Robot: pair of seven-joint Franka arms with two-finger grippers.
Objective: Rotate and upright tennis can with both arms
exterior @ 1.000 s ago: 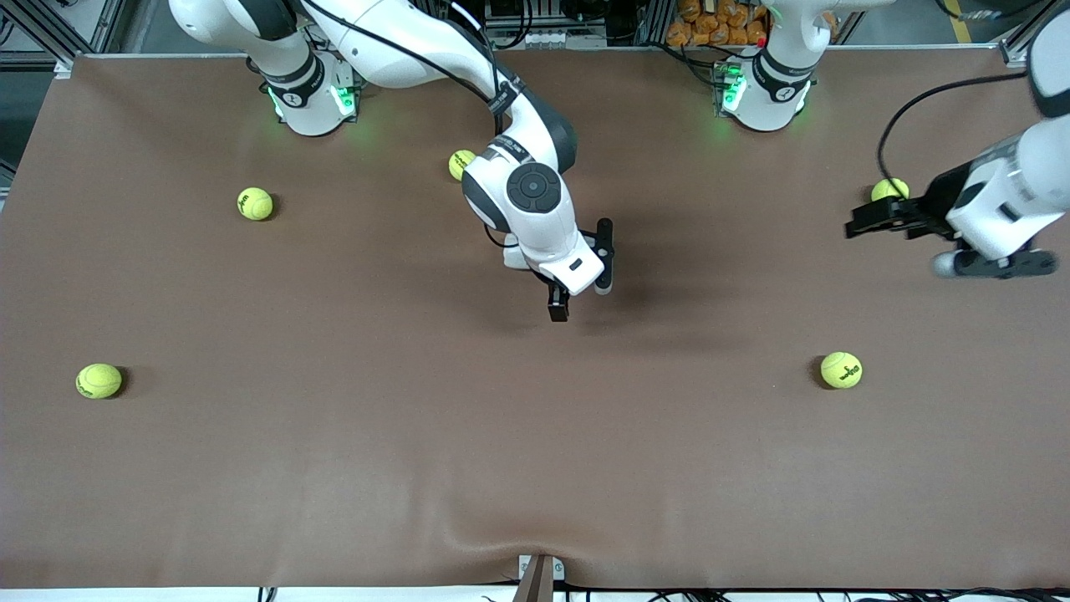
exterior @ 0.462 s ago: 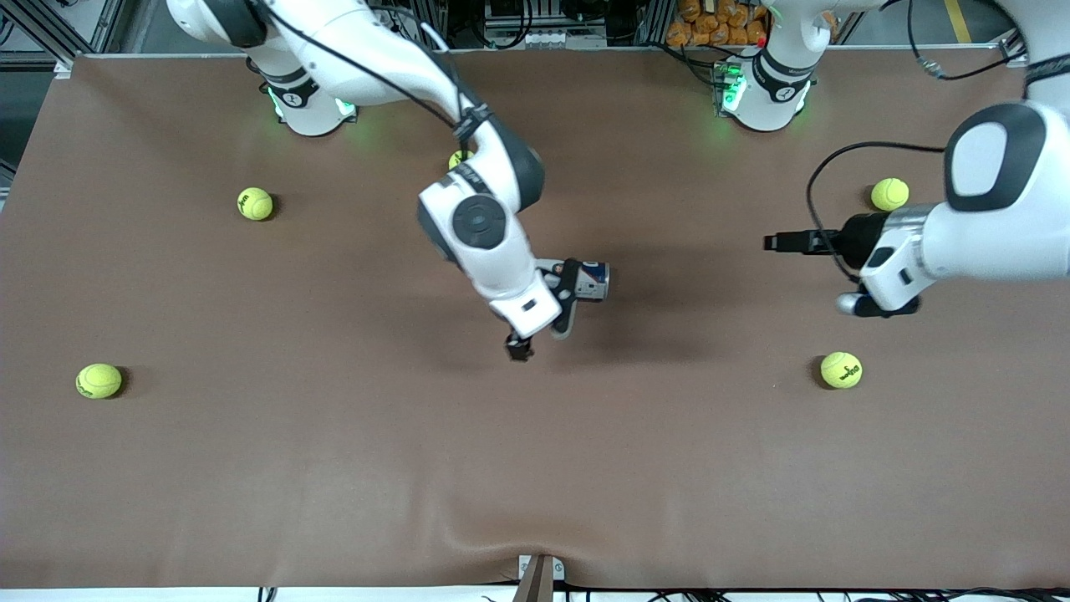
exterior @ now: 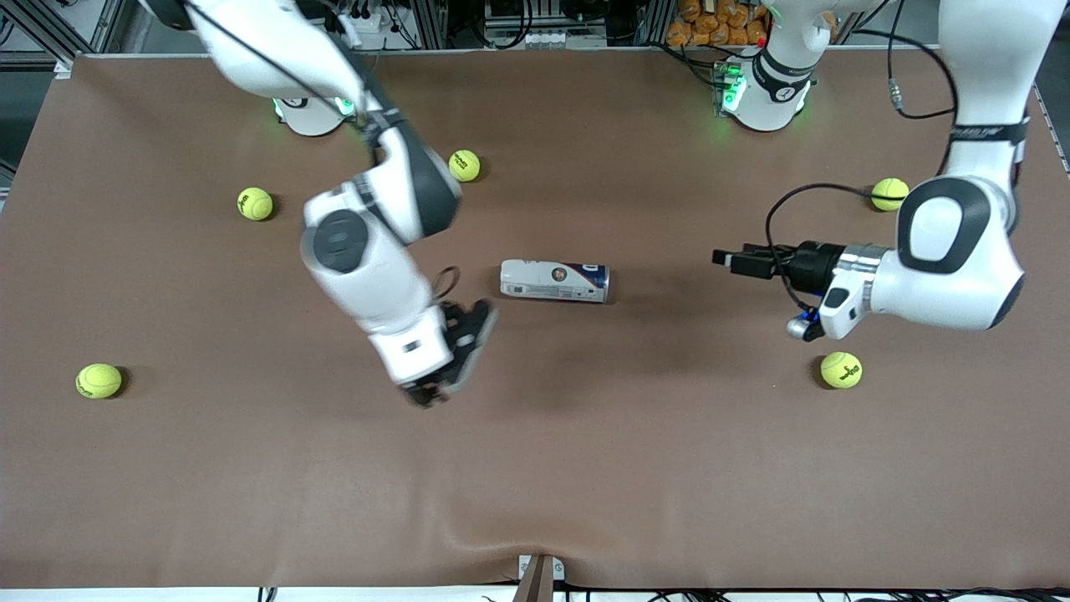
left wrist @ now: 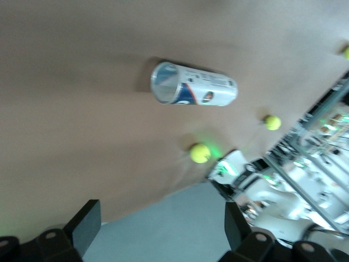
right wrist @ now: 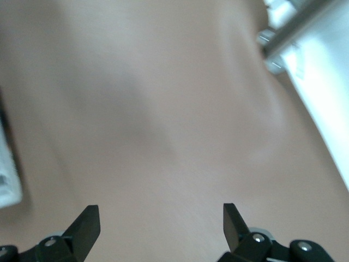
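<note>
One tennis can [exterior: 554,281] — label unreadable, flat

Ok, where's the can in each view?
Front: can lies on its side mid-table, between the two grippers.
Left wrist: can lying with its open silver rim showing.
Right wrist: part of the can at the left edge.
Shared landmark: the ball near the right arm's base.

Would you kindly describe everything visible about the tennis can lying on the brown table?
The slim cylindrical tennis can has a white and dark navy label with a small round emblem. In the left wrist view its silvery rimmed end shows, facing that camera. It lies on its side, not upright, on the brown table covering near the middle, long axis running between the arms' ends of the table, silver end toward the left arm's. Only the table touches it; neither gripper holds it.
</note>
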